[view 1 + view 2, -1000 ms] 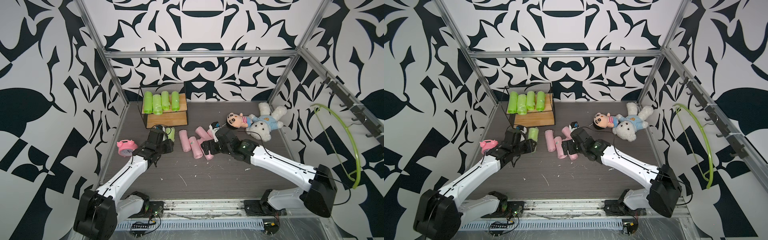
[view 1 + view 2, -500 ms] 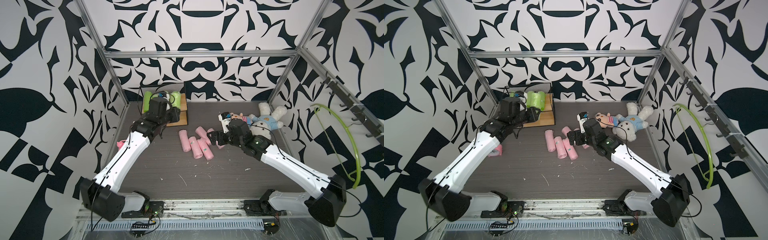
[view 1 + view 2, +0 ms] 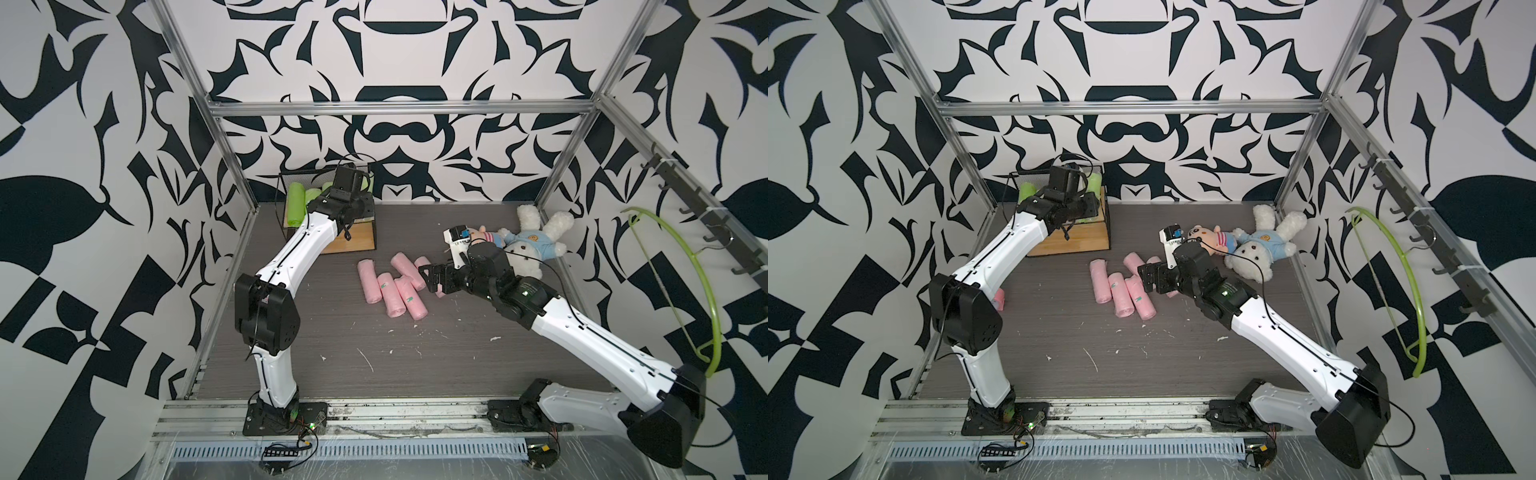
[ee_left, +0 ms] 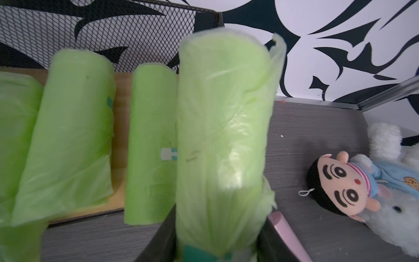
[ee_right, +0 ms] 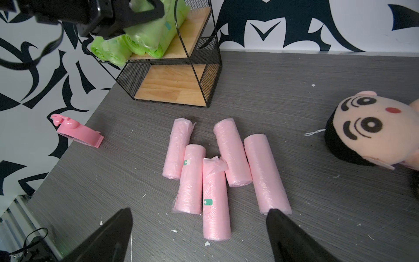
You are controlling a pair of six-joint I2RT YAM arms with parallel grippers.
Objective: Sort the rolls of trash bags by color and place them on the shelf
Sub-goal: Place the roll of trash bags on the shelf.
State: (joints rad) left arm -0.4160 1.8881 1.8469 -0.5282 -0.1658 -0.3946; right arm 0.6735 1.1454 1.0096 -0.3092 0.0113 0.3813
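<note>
Grey table, white flecks, maybe paper; patterned walls.

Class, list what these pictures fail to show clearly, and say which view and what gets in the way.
- Green rolls on the shelf, both top views: the left arm covers most.
- Pink clock, a top view: mostly behind that arm.
- Pink roll's label, right wrist view: print too small.

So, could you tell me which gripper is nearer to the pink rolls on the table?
Right. The right gripper hovers open right by the pink rolls; the left gripper is off at the shelf, shut on a green roll.
</note>
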